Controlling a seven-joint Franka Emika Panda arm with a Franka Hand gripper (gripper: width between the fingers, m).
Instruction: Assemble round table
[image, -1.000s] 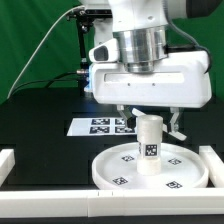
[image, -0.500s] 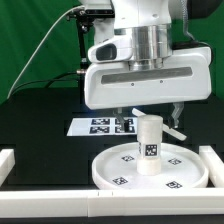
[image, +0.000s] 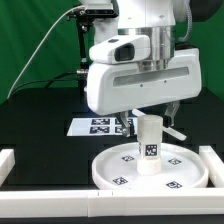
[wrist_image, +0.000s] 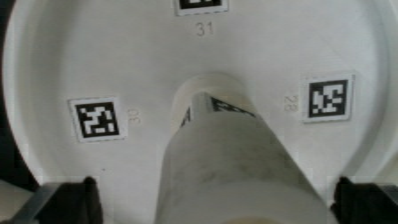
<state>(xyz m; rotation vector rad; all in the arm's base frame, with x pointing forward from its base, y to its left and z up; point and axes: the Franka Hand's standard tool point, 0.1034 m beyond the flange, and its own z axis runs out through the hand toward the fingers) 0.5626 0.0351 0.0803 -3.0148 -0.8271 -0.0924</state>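
The round table's large rimmed disc lies flat on the black table, tags facing up. The short thick cylinder leg stands upright at its centre. My gripper hangs just above the leg's top, open, with a finger on each side and nothing gripped. In the wrist view the leg rises towards the camera from the disc. My gripper straddles the leg there, and its dark fingers stand clear of the leg's sides.
The marker board lies behind the disc. White border rails run along the exterior view's left, front and right. A green curtain hangs behind the black table.
The hand has turned about its vertical axis and stayed at the same height above the leg. The jaws stayed open, and the leg and disc have not moved.
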